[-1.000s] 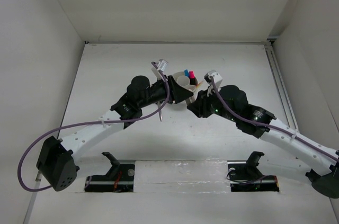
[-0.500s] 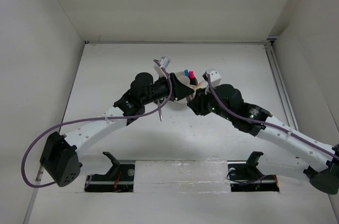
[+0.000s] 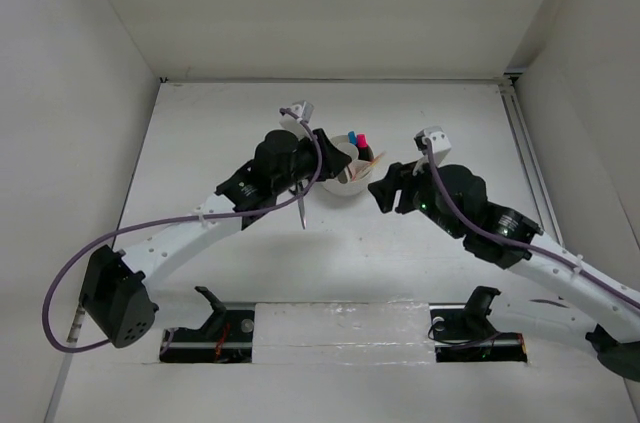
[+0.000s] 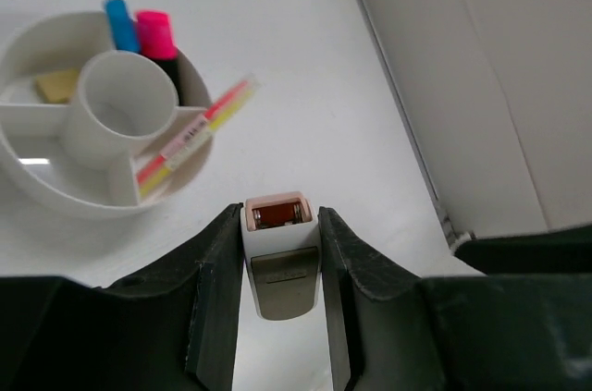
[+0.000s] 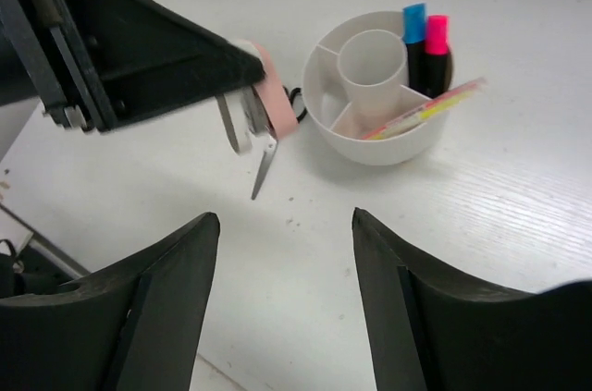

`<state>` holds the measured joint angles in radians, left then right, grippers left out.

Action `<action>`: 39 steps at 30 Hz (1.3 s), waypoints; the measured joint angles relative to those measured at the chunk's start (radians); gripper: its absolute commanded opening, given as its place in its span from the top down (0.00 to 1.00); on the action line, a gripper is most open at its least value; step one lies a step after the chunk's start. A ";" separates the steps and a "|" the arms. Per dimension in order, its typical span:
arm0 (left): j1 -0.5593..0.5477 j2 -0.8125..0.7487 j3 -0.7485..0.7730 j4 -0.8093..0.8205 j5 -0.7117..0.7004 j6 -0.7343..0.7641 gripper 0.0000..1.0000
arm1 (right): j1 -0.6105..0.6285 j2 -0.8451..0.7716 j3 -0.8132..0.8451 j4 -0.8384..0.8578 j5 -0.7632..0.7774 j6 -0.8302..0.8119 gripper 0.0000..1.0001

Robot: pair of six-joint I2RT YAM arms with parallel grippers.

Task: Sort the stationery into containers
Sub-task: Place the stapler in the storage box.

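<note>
The round white organiser [image 3: 345,181] stands mid-table; it also shows in the left wrist view [image 4: 55,189] and the right wrist view [image 5: 370,146]. It holds highlighters with a blue cap [image 4: 118,17] and a pink cap [image 4: 154,30], yellow and red pens [image 4: 199,128] and a tan eraser [image 4: 57,84]. My left gripper [image 3: 322,148] is shut on a small pink and white stapler, just left of the organiser and above the scissors [image 5: 264,164], which lie on the table. My right gripper [image 3: 380,188] is open and empty, to the right of the organiser and nearer the table's front.
White enclosure walls close in at left, back and right [image 4: 481,86]. A metal rail [image 3: 525,153] runs along the table's right edge. A purple cable [image 3: 160,233] hangs along the left arm.
My right gripper has drawn back to the right, away from the organiser. My left gripper has shifted a little left and back from over the organiser, still shut on the pink and white stapler.
</note>
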<state>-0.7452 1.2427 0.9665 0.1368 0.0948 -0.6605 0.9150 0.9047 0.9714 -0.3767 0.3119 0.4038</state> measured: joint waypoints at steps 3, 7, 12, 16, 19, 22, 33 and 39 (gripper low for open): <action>0.000 0.024 0.060 -0.066 -0.154 -0.007 1.00 | 0.002 -0.047 0.000 -0.044 0.056 0.000 0.33; 0.001 0.091 0.141 -0.160 -0.384 -0.050 1.00 | 0.003 -0.121 0.000 -0.104 0.107 0.005 0.33; 0.002 0.200 0.206 -0.260 -0.586 -0.136 1.00 | 0.003 -0.195 -0.002 -0.166 0.142 0.023 0.33; 0.002 0.282 0.254 -0.323 -0.655 -0.177 1.00 | 0.003 -0.227 -0.003 -0.216 0.161 0.031 0.33; 0.002 0.331 0.300 -0.356 -0.679 -0.198 1.00 | 0.003 -0.244 -0.003 -0.251 0.171 0.035 0.33; 0.002 0.355 0.325 -0.373 -0.687 -0.217 1.00 | 0.003 -0.259 -0.003 -0.275 0.180 0.037 0.33; 0.002 0.380 0.328 -0.350 -0.663 -0.260 1.00 | 0.003 -0.277 -0.003 -0.301 0.190 0.042 0.33; 0.002 0.411 0.328 -0.332 -0.644 -0.274 1.00 | 0.003 -0.298 -0.003 -0.312 0.190 0.042 0.33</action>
<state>-0.7437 1.6539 1.2949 -0.1951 -0.5488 -0.9348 0.9176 0.6071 0.9680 -0.6891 0.5014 0.4458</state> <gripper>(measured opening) 0.289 0.668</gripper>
